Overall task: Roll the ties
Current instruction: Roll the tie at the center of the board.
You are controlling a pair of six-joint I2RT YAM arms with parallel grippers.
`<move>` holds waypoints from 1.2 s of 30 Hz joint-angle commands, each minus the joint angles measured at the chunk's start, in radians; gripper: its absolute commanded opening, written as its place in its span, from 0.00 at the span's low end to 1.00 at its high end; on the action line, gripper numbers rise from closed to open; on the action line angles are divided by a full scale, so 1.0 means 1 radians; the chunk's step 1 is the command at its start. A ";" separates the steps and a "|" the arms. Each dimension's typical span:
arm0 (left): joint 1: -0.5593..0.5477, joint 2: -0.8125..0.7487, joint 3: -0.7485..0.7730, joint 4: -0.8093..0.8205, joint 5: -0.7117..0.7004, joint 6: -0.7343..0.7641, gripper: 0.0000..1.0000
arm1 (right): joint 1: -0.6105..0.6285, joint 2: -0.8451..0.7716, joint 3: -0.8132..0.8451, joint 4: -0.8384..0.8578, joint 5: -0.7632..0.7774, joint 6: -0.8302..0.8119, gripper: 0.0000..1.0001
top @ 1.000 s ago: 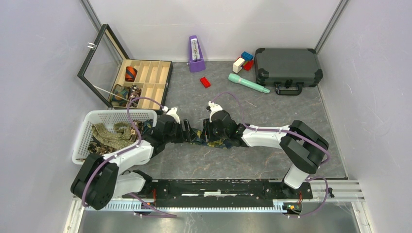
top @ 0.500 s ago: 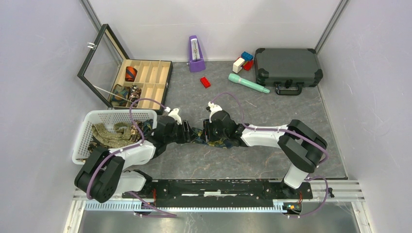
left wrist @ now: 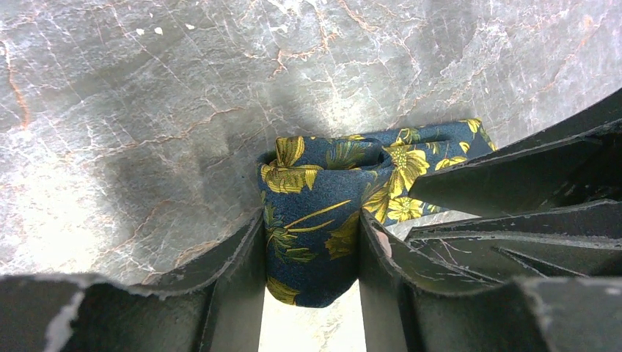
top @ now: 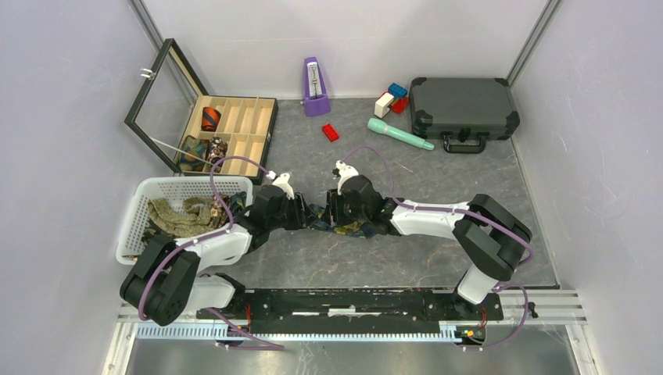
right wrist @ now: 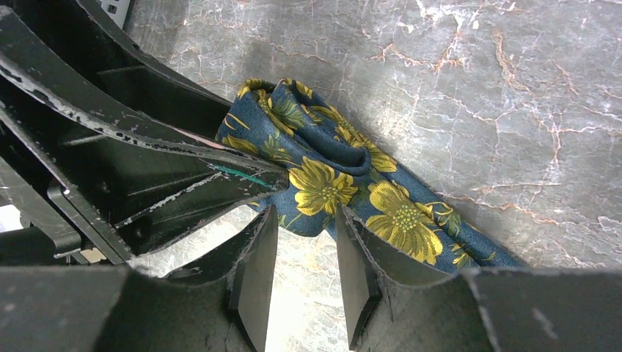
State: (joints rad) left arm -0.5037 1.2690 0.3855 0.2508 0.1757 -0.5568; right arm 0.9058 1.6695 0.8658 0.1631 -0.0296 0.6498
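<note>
A navy tie with yellow flowers (top: 317, 219) lies on the grey marble table between my two grippers. In the left wrist view its rolled end (left wrist: 312, 220) fills the gap between my fingers. My left gripper (top: 302, 212) is shut on that roll. My right gripper (top: 331, 211) faces it from the right, almost touching. Its jaws stand narrowly apart with nothing held between them. The loose tail (top: 358, 230) trails right under the right wrist. More olive and brown ties (top: 184, 215) lie piled in the white basket (top: 131, 234).
An open wooden box (top: 249, 125) at the back left holds rolled ties (top: 210, 119). At the back stand a purple metronome (top: 315, 87), a red block (top: 330, 132), a teal tool (top: 399, 133), small blocks (top: 391, 100) and a dark case (top: 463, 108).
Both grippers have stayed almost in place, with the tie still between them. The left elbow has swung a little to the right.
</note>
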 commanded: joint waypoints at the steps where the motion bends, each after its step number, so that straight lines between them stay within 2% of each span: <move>1: -0.026 -0.014 0.049 -0.140 -0.102 0.024 0.47 | -0.007 -0.002 0.018 0.028 -0.004 -0.010 0.41; 17: -0.205 0.033 0.206 -0.403 -0.427 0.033 0.45 | -0.007 0.056 0.012 0.093 -0.034 0.000 0.36; 30: -0.283 0.067 0.317 -0.601 -0.612 0.048 0.45 | -0.046 -0.050 -0.080 0.072 -0.012 -0.033 0.38; 36: -0.332 0.134 0.393 -0.690 -0.718 0.051 0.45 | -0.089 -0.120 -0.151 0.069 -0.015 -0.048 0.38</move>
State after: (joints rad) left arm -0.8082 1.3495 0.7219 -0.3187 -0.4217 -0.5541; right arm 0.8410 1.6176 0.7521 0.2203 -0.0513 0.6289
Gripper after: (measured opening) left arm 0.470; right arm 0.379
